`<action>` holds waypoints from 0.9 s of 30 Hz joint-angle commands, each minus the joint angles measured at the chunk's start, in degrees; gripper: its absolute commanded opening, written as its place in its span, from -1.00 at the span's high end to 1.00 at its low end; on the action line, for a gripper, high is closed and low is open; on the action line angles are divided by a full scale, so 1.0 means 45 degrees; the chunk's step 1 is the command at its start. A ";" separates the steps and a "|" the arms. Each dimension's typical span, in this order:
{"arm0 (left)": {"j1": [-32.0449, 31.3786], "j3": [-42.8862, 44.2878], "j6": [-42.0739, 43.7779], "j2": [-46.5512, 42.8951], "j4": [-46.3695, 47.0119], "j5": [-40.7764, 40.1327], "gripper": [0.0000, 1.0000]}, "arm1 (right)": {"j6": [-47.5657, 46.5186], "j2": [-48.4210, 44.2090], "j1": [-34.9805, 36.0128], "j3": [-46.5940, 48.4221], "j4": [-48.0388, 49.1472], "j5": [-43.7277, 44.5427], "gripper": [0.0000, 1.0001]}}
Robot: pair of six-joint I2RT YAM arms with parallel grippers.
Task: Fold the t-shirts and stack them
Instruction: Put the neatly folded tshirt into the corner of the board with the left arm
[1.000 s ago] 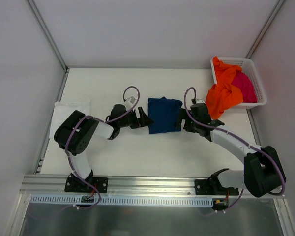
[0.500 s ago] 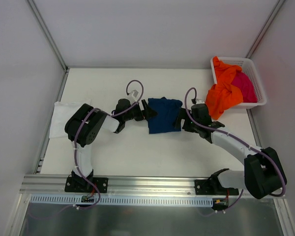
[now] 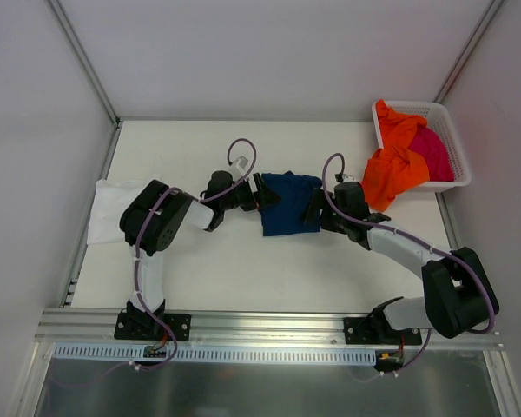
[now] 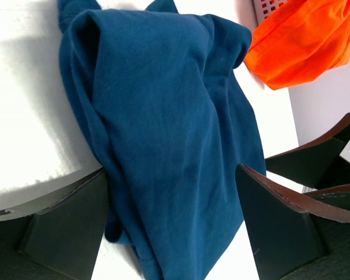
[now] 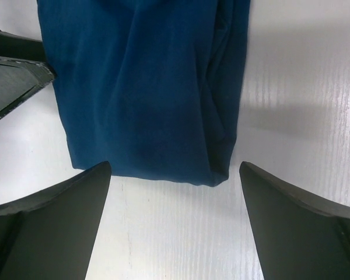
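Table (image 3: 243, 278) bore the folded navy t-shirt (image 3: 286, 204), flat between both arms' jaws. The left jaws stood wide open, shirt edge lying between them, unclamped. The right jaws stood wide open, empty, just over the opposite edge.

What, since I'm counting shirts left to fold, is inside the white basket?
An orange t-shirt spills over the basket rim toward the table. A magenta t-shirt lies beside it inside. Whatever is beneath them is covered.
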 commanded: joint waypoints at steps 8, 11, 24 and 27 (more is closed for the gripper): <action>-0.0654 0.0407 -0.0118 0.0949 -0.1478 0.0697 -0.69 | 0.0245 -0.0560 -0.0084 0.0009 0.0537 -0.0020 -0.93; -0.0888 0.0660 -0.0215 0.1105 -0.1498 0.0853 -0.68 | 0.0264 -0.0677 -0.0085 -0.0050 0.0537 -0.0001 -0.93; -0.1632 0.1735 -0.0235 0.1535 -0.2239 0.0698 -0.42 | 0.0303 -0.1672 -0.0143 -0.0557 0.0381 0.0214 -0.93; -0.1612 0.2086 -0.0254 0.1808 -0.2454 0.0619 -0.14 | 0.0303 -0.2005 -0.0143 -0.0714 0.0186 0.0253 -0.93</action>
